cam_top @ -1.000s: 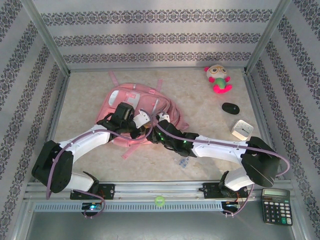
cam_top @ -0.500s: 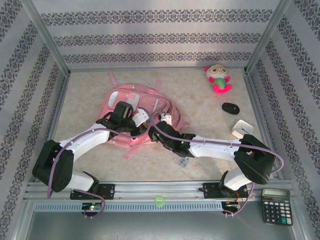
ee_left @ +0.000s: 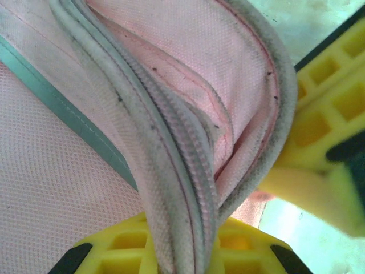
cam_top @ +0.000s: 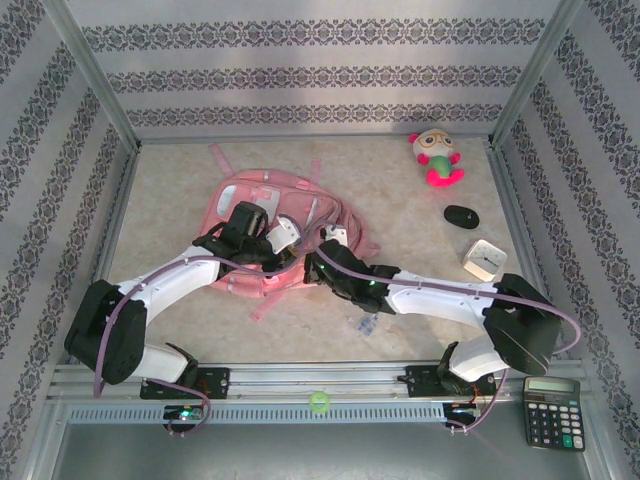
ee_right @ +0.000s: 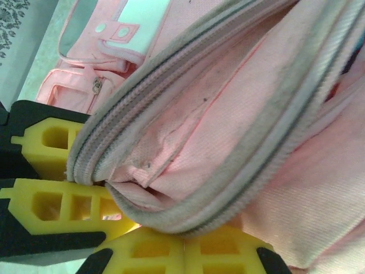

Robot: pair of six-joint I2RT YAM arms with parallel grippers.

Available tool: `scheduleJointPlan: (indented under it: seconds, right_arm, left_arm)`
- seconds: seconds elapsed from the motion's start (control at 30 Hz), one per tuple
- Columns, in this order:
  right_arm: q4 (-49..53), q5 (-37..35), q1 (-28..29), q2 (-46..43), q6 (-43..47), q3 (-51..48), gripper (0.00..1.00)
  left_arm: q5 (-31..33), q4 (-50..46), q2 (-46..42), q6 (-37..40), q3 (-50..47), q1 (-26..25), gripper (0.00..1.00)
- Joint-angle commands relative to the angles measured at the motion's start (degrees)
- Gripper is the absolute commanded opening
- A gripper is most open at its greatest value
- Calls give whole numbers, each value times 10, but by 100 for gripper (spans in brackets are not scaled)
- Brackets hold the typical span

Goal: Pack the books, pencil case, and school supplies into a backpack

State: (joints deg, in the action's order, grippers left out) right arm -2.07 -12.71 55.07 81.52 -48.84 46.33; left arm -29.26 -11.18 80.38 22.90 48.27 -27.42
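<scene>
The pink backpack (cam_top: 262, 200) lies on the table left of centre, and both arms reach into its near edge. My left gripper (cam_top: 284, 254) (ee_left: 188, 242) is shut on the backpack's (ee_left: 171, 114) grey zipper rim, which runs down between its yellow fingers. My right gripper (cam_top: 318, 263) (ee_right: 183, 242) is shut, its yellow fingers meeting flat. The backpack's (ee_right: 239, 114) opening rim lies across their tips, and I cannot tell if any fabric is pinched. A clear packet of school supplies (cam_top: 362, 326) lies on the table near the right arm. The books and the pencil case are out of view.
A pink-and-green plush toy (cam_top: 436, 156) sits at the back right. A black oval object (cam_top: 461, 216) and a small white clock (cam_top: 485, 258) lie right of the backpack. A calculator (cam_top: 552, 410) and a green ball (cam_top: 319, 402) rest by the front rail.
My right gripper has closed at the backpack's near rim and shifted slightly right. The left gripper keeps its hold on the zipper rim.
</scene>
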Motion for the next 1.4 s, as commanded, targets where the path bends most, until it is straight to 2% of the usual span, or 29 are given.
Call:
scheduleJointPlan:
  seconds: [0.0,0.2,0.3,0.33,0.47,0.57,0.67,0.77,1.07,1.2,1.37]
  right_arm:
    - [141,9,-77,-46,38,-20,0]
    - [205,161,-148,-63,124,7,0]
    - [212,229,-158,-48,160,25,0]
    - [198,248,-151,-44,166,26,3]
    - [136,254,-85,-37,176,32,23]
    - [81,241,-38,-28,158,41,30]
    - [57,168,-6,-18,132,54,32]
    - [14,108,-1,-7,89,39,33]
    - [-25,56,3,27,42,4,33]
    - [-26,-4,12,14,47,-21,31]
    - [-43,1,14,-18,69,-63,31]
  left_arm:
    - [50,-98,-21,55,6,11,0]
    - [119,-140,-26,120,5,11,0]
    - [129,-148,-27,118,10,12,0]
    - [115,-143,-30,107,11,13,0]
    - [-1,-124,-33,31,17,18,1]
    - [-60,-121,-23,-34,21,17,1]
    - [-96,-110,-16,-80,16,17,1]
    - [-106,-105,-10,-113,14,17,1]
    - [-137,-121,20,-139,42,20,0]
    - [-148,-117,23,-148,47,24,0]
    - [-161,-112,24,-157,51,34,0]
